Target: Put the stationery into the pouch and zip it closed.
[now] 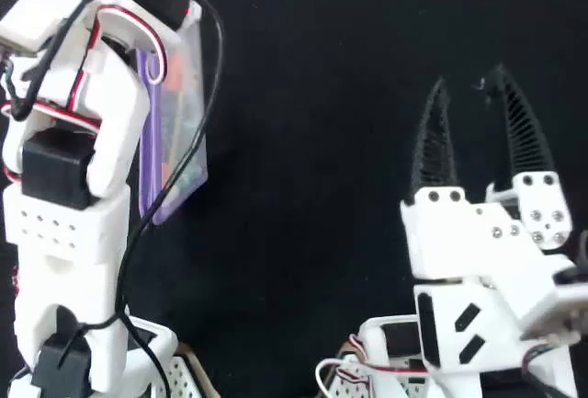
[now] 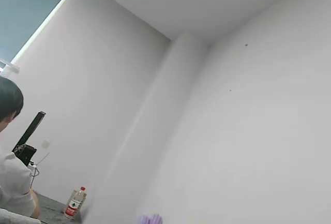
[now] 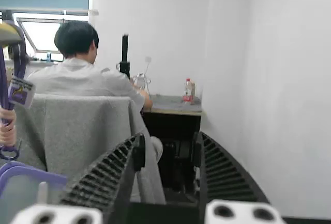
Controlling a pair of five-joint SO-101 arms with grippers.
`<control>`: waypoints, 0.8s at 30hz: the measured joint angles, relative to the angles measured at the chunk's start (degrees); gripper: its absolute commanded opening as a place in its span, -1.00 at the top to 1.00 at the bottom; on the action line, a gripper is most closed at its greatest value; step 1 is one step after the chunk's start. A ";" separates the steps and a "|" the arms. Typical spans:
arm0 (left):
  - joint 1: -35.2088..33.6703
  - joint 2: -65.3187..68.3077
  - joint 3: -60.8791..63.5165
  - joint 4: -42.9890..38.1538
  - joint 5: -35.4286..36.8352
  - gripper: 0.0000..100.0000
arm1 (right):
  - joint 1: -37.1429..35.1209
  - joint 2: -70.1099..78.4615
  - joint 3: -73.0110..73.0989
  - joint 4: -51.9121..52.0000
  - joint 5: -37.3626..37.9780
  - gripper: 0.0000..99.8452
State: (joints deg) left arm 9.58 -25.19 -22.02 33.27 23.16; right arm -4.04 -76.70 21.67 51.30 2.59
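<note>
Hanging limp at nine o'clock in the clamped left end effector, the pouch looks light, best gripped by its purple rim, while the right end effector stands apart.

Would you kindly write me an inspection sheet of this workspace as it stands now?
surface: black table beneath both arms.
job's things: pouch, clear with purple trim, held up off the table; coloured items show through its wall; whether the zip is closed cannot be told.
clutter: nothing seen.
grippers: left gripper shut on the pouch's top; right gripper open, holding nothing.
cables: black cable loops from the left arm across the pouch; red and white wires at the right arm's base.
surroundings: white walls; a bottle on a desk behind.
</note>
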 measured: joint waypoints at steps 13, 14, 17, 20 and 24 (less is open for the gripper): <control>3.16 -0.09 -3.16 4.40 -0.44 0.94 | -14.51 -3.08 -1.49 14.24 -4.75 0.65; 3.16 -0.09 -3.16 4.40 -0.44 0.94 | -16.88 -4.22 -1.49 14.86 -4.75 0.62; 3.16 -0.09 -3.16 4.40 -0.44 0.94 | -25.23 -7.47 -1.41 15.47 -4.75 0.48; 5.19 -0.09 -3.16 4.40 -0.44 0.94 | -31.47 -10.20 2.11 15.47 -4.48 0.46; 11.52 -0.09 -3.16 4.40 -4.22 0.94 | -33.23 -11.08 13.71 10.73 -4.40 0.46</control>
State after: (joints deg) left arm 21.10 -25.27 -25.19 37.67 18.95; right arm -37.27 -87.78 35.38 62.02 -1.80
